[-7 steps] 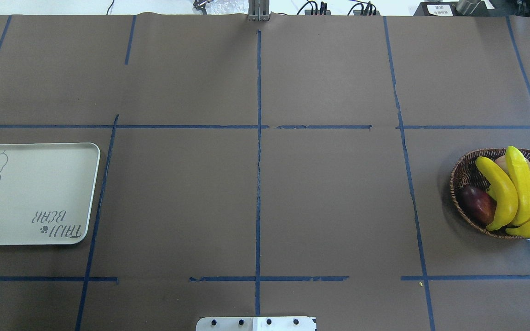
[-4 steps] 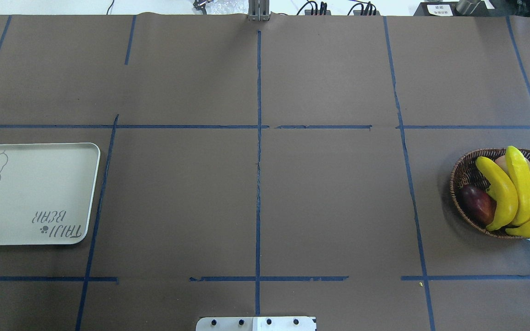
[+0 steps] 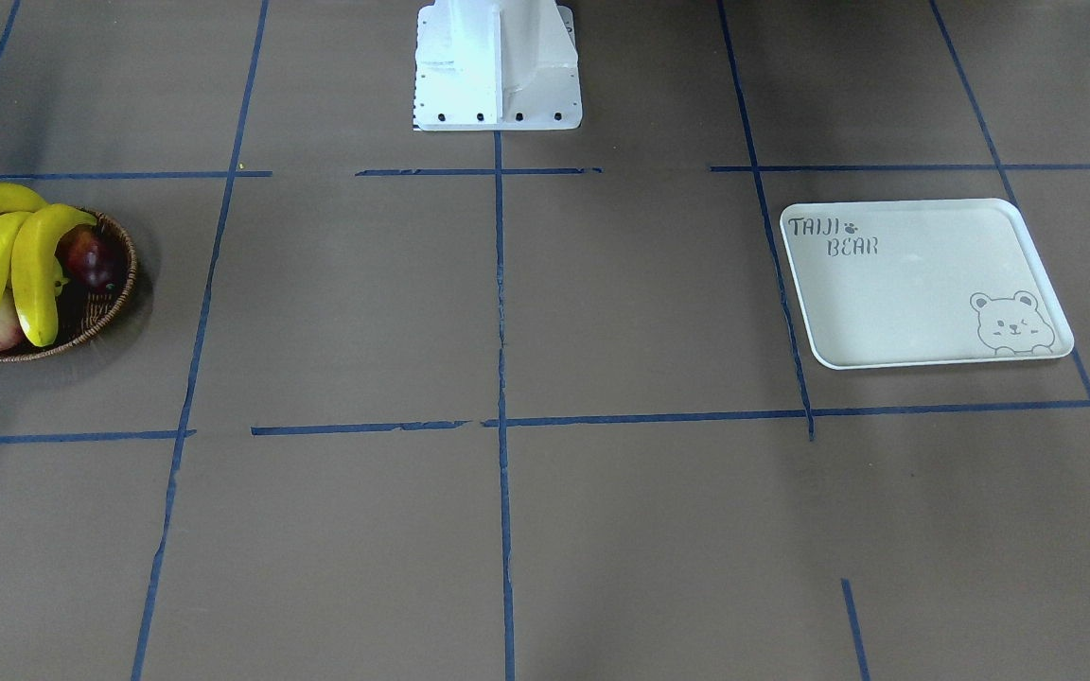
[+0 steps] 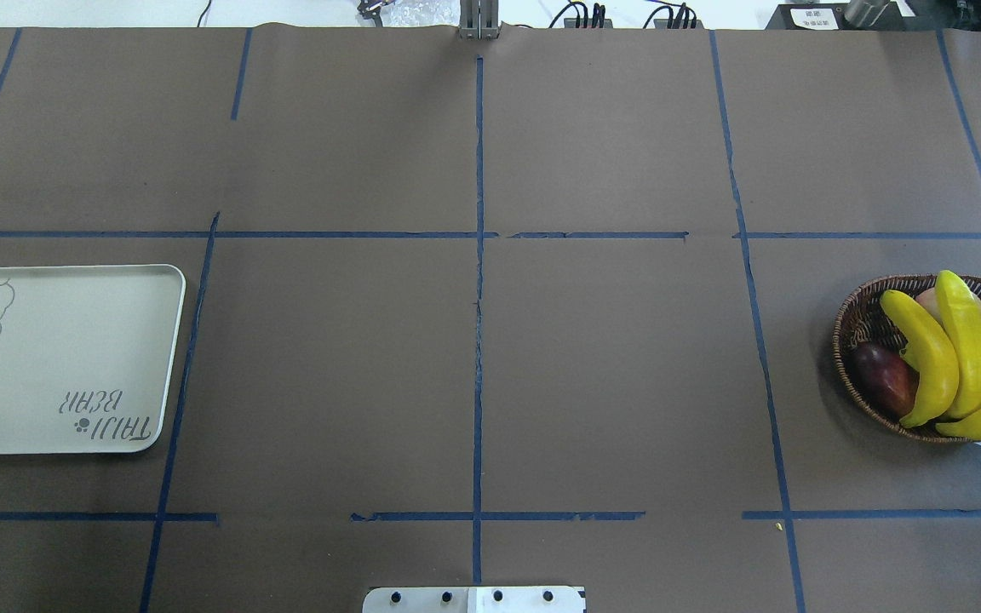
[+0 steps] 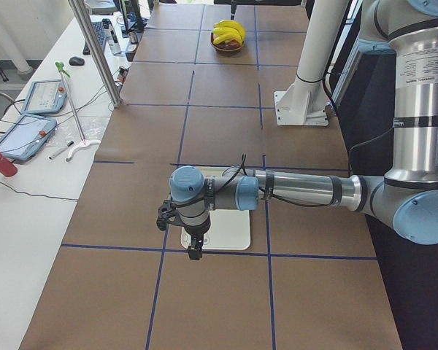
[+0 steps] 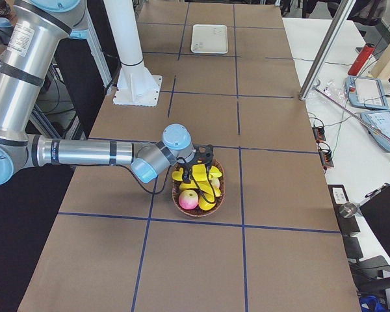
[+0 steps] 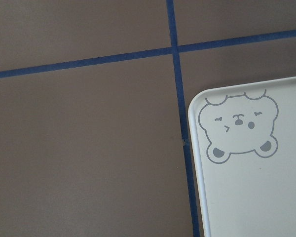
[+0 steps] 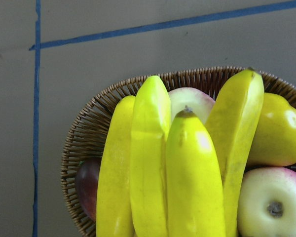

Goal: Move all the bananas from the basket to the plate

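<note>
The table (image 3: 602,303) had brown paper on it, with blue tape lines. From the front, the basket (image 3: 114,293) sat at one end with the bananas (image 3: 34,270) piled in it. The plate (image 3: 914,293) lay well apart at the other end. I could read "TAIJI BEAR" on it, and it had a little bear face (image 3: 1009,323).

From above, no banana was on the plate yet. A dark red fruit (image 4: 882,379) lay beside the bananas.

From the left side, my left gripper (image 5: 195,251) hung over a corner of the plate. I could not tell if it was open or closed.

From the right side, my right gripper (image 6: 198,170) hung over the basket. Its fingers were open.

My left wrist camera saw only the bear corner. My right wrist camera saw four bananas close up, resting on an apple (image 8: 271,202).

I think this was the first step: reaching for a banana. Next I should go down, put a finger on each side of the top banana, squeeze gently and lift. It looked smooth and slippery.
</note>
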Controlling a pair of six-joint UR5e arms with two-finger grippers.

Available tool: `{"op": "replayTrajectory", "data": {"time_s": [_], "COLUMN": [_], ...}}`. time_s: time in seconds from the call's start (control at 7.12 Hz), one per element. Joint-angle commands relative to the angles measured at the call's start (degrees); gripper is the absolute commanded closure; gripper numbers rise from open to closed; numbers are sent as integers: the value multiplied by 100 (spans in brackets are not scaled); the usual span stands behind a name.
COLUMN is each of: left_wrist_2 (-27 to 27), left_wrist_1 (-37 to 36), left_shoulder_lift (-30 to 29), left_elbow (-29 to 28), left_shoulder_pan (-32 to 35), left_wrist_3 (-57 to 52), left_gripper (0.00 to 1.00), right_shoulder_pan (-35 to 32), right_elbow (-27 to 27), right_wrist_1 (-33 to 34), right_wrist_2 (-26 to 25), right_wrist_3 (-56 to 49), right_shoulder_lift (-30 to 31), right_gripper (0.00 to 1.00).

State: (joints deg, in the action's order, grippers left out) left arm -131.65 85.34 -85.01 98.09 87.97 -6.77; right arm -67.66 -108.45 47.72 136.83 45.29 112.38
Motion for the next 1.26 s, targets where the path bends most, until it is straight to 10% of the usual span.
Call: {"op": "replayTrajectory", "data": {"time_s": [0.0,0.42,0.84,1.12], "left_wrist_2": [8,-1,-1,-1], "left_wrist_1": [0,0,0,0], "left_shoulder_lift": [2,2,-7,2], "left_elbow": [0,0,0,0], "left_shoulder_pan": [1,-8,1,-8], "left_wrist_3": [0,0,0,0], "left_gripper": [0,0,0,0], "right_shoulder_pan": [418,525,517,447], "right_elbow": [208,341,298,132], "right_wrist_1": [-26,-17,-35,-35], "right_wrist_2": [-330,-473,-411,-376], "right_wrist_3": [23,15,23,-12], "right_shoulder_lift": [47,47,12,65], "right_gripper": [0,3,92,100]}}
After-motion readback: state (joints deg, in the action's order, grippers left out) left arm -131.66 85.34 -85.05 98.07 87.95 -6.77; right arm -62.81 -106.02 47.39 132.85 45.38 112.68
